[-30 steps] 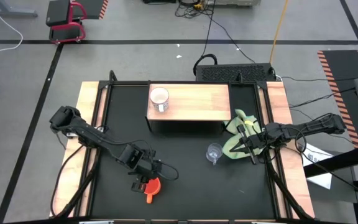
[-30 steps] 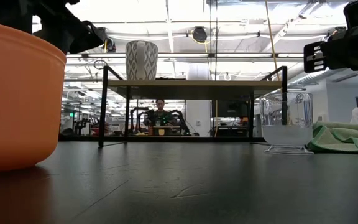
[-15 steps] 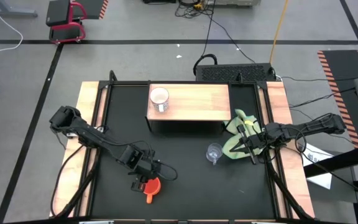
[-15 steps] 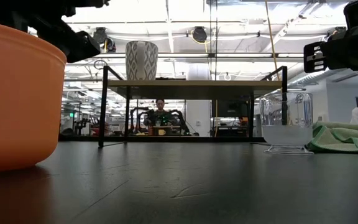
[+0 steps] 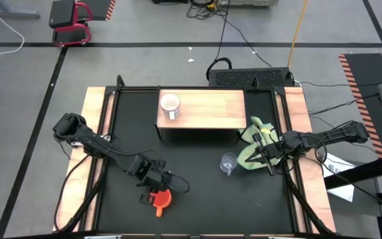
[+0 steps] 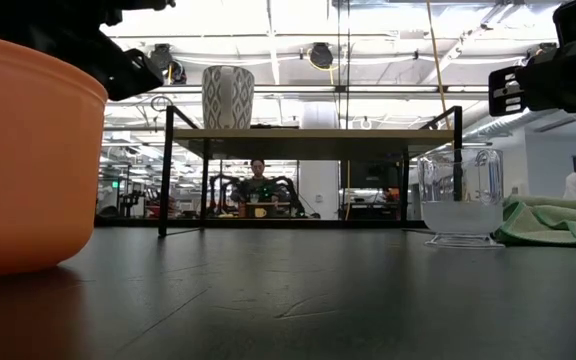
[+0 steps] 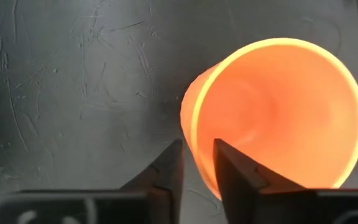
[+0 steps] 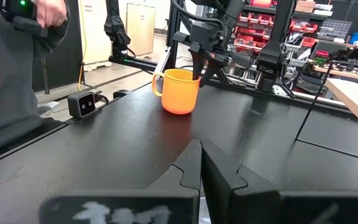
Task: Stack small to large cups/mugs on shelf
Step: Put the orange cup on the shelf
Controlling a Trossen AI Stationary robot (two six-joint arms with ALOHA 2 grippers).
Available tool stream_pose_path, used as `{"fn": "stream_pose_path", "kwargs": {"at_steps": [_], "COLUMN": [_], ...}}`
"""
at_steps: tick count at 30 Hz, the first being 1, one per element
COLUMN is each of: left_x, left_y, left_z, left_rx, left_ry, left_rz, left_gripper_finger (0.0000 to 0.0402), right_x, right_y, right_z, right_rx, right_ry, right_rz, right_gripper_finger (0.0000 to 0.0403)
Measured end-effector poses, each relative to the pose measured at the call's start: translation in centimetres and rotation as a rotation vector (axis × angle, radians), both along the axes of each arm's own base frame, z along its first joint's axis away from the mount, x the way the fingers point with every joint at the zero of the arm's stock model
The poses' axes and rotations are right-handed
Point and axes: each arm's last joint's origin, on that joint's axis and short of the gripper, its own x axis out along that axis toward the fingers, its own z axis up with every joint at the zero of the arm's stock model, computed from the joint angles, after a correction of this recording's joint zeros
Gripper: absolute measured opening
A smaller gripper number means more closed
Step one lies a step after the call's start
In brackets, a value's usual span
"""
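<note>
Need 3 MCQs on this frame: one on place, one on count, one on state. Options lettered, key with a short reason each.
1. Where does the white handled mug stand?
A. on the light-wood shelf
B. on the black tabletop
C. on the yellow-green cloth

2. How many cups or mugs stand on the black tabletop, off the shelf?
A. none
B. two
C. three

3. How does the left gripper meet the bright orange handled mug?
A. it hangs far off with nothing between its fingers
B. its fingers straddle the mug's rim wall
C. it holds the mug by the handle

Answers:
1 A: the high view shows it at the shelf's left end.
2 B: the orange mug and the clear glass cup stand on the tabletop.
3 B: the left wrist view shows one finger inside the rim, one outside.
</note>
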Motion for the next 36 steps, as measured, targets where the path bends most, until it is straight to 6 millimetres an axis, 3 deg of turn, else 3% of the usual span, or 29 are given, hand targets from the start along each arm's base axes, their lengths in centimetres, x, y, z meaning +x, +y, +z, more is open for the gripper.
{"fn": "stream_pose_path", "kwargs": {"at_steps": [6,14,19,29,36], "left_x": [-0.1,0.0,-0.4,-2.7,-4.8], "left_y": [0.1,0.0,0.4,3.3,6.3], "left_z": [0.0,0.2,2.3,6.5,5.0], "left_rx": [0.015,0.030,0.032,0.050,0.026], "left_ry": [0.001,-0.023,-0.109,-0.263,-0.261], "left_rz": [-0.038,-0.110,-0.142,-0.094,-0.027], "left_gripper_finger": [0.0010,0.0007,0.0005,0.0005,0.0004], "right_x": [0.0,0.0,0.0,0.0,0.0], "right_y": [0.0,0.0,0.0,0.0,0.0], "right_z": [0.0,0.0,0.0,0.0,-0.1], "right_rx": [0.000,0.000,0.000,-0.001,-0.007], "right_ry": [0.000,0.000,0.000,0.004,0.005], "right_rz": [0.000,0.000,0.000,0.000,0.001], "right_gripper_finger": [0.0000,0.0000,0.0000,0.0000,0.0000]}}
